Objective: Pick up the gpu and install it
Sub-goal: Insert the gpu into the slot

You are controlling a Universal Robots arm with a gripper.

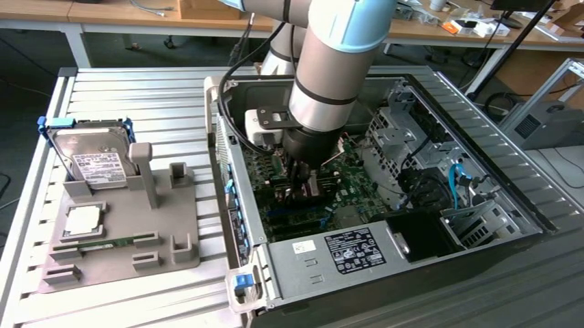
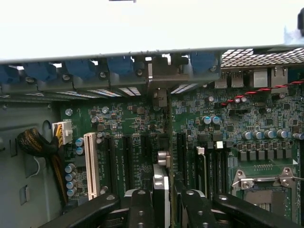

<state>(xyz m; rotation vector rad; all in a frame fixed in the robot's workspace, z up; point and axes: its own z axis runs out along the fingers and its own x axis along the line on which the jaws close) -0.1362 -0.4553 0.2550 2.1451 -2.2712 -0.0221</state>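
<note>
One robot arm [image 1: 333, 68] reaches down into the open computer case [image 1: 507, 184], which lies on its side on the counter [image 1: 137, 89]. Its hand [image 2: 164, 197] is low over the green board [image 2: 123, 128] inside the case. The hand holds the gpu [image 2: 162, 164] between its two black fingers [image 2: 141, 209], one on each side. The gpu is a thin card seen from its edge. It stands on its edge among the long dark slots of the green board, near a white slot [image 2: 91, 164]. Whether it sits in a slot is hard to tell. Its far end points at the metal wall of the case with the blue clips [image 2: 80, 69]. Outside the case, at the exterior view's left, a grey holder [image 1: 137, 253] sits on the counter with a silver hard drive [image 1: 91, 160] leaning in it.
</note>
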